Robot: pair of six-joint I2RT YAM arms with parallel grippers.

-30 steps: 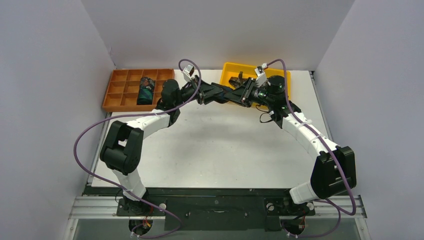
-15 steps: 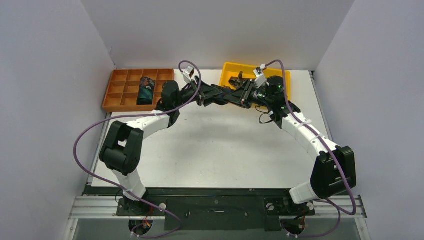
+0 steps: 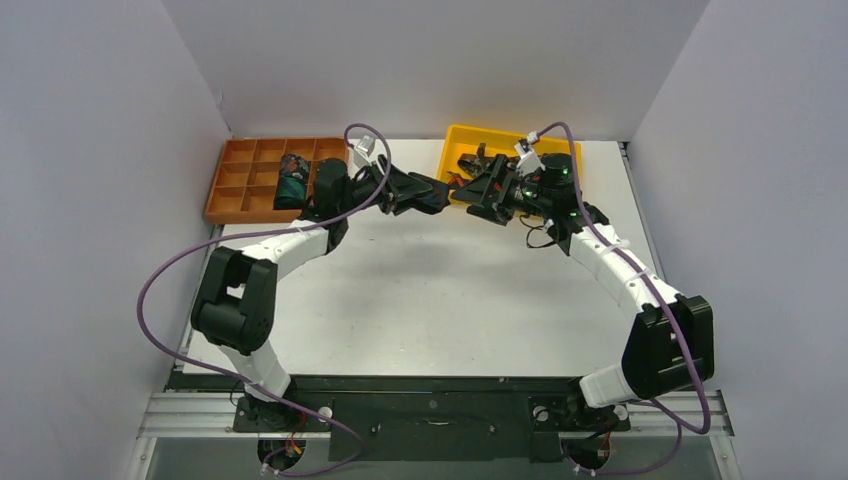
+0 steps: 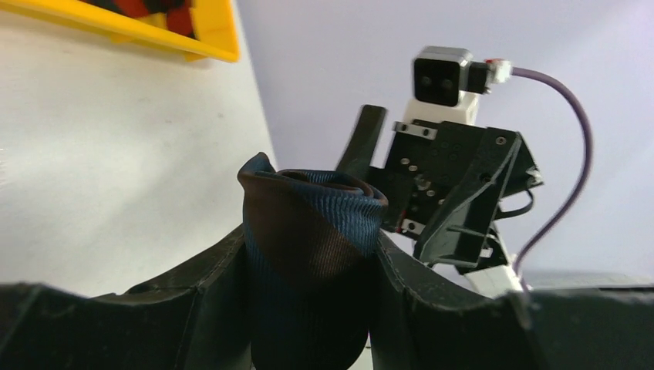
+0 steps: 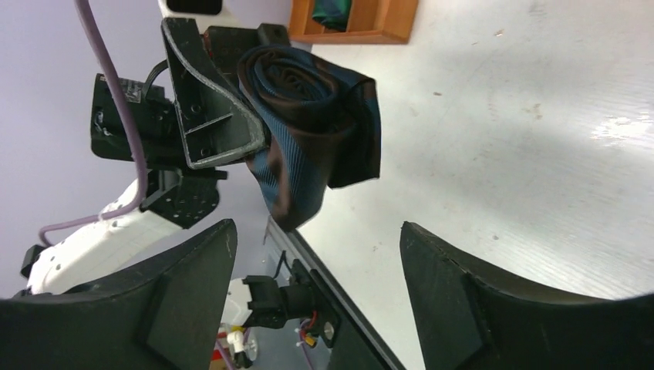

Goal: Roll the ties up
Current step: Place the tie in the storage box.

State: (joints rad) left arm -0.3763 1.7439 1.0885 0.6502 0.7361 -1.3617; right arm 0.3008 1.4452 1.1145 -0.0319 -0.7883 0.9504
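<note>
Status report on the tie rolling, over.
Left tool shut on rolled navy-brown tie, held off the table. Right tool open, facing the roll, not touching. Only the roll between them.

This is a robotics lab test cell: a bare white worktop (image 3: 430,290) is boxed in by plain pale walls (image 3: 90,200) on three sides. A left arm (image 3: 290,245) and a right arm (image 3: 610,265), both white and black, are bolted to a metal rail (image 3: 180,415) at the near edge and trail purple cables (image 3: 141,305). An orange divided tray (image 3: 225,200) and a yellow bin (image 3: 462,140) sit at the back.
</note>
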